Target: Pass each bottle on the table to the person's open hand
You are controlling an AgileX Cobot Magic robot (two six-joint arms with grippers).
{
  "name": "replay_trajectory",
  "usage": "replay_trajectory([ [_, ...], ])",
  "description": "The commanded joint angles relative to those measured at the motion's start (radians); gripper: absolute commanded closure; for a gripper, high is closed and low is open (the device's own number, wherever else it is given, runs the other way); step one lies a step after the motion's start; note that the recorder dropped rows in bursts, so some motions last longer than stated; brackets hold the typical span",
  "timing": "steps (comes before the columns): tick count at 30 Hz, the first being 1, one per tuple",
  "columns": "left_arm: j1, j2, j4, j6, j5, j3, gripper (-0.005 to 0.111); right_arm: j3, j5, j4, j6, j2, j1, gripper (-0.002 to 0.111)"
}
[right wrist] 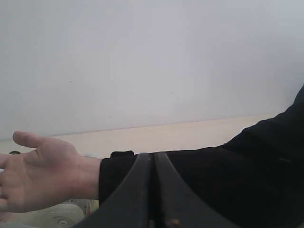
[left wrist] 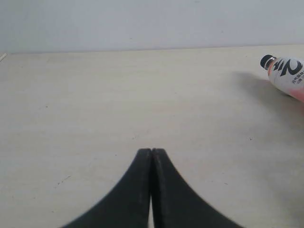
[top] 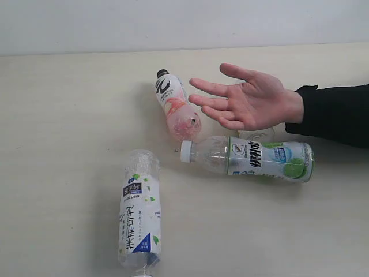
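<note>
Three bottles lie on their sides on the pale table. The pink-and-white one with a black cap is near the person's fingertips. The green-lime one with a white cap lies below the open hand. The leafy white-green one is at the front. A bit of clear plastic shows under the palm. Neither gripper shows in the exterior view. My left gripper is shut and empty over bare table, the pink bottle far off. My right gripper is shut and empty, just in front of the sleeve.
The person's black sleeve reaches in from the right edge of the exterior view. In the right wrist view the sleeve fills the space behind the fingers, the open hand beside it, a bottle's end below. A pale wall backs the table.
</note>
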Motion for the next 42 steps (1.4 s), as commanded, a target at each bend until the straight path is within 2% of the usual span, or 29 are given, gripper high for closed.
replay_trajectory([
  [1,-0.006,-0.005,0.0,-0.006,-0.006,0.001,0.104,0.005,-0.003,0.001,0.001,-0.006,-0.006,0.107],
  [25,-0.006,-0.005,0.0,-0.004,-0.006,0.001,0.104,0.005,-0.04,0.001,0.001,-0.006,-0.006,0.107],
  [28,-0.006,-0.005,0.0,-0.006,-0.006,0.001,0.104,0.005,-0.119,0.022,0.019,-0.006,-0.006,0.107],
  [33,-0.006,-0.005,0.0,-0.006,-0.006,0.001,0.104,0.005,-0.224,0.196,0.127,-0.006,-0.006,0.107],
  [42,-0.006,-0.005,0.0,-0.006,-0.006,0.001,0.104,0.005,-0.442,0.211,0.151,-0.006,-0.006,0.107],
])
